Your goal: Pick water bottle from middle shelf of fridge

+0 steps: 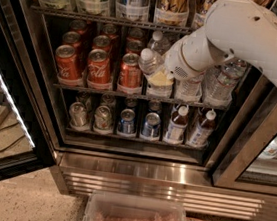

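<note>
- The water bottle [150, 63] sits tilted at the front of the middle shelf [80, 89], white cap leaning left, just right of the red cola cans [99, 67].
- The gripper [159, 78] is clenched on the water bottle's lower body, and the white arm [248, 35] reaches in from the upper right.
- Other clear bottles [218, 84] stand behind the arm inside the fridge [136, 170], whose door [6, 164] hangs open at left.

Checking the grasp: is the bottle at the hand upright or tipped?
Tipped: water bottle leans, cap left toward red cans; hand at its body, middle shelf.
</note>
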Controlling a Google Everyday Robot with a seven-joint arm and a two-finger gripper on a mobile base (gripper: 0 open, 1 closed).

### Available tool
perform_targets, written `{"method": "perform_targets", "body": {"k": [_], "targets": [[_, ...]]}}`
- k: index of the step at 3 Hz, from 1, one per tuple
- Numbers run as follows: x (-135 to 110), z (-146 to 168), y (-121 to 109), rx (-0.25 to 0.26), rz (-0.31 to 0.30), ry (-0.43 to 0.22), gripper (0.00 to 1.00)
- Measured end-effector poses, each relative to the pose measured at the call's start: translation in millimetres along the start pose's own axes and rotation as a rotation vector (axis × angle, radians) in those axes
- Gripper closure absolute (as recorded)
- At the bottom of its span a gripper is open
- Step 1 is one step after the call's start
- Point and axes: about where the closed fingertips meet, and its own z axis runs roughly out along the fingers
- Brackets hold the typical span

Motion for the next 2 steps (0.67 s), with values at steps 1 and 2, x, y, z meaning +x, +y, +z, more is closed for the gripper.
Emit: {"method": "perform_targets", "body": {"k": [1,2], "targets": [[-1,-7,0,0.021,-0.007,-0.009,1.00],[-5,-17,-1,0.052,-0.023,-0.022,1.00]]}}
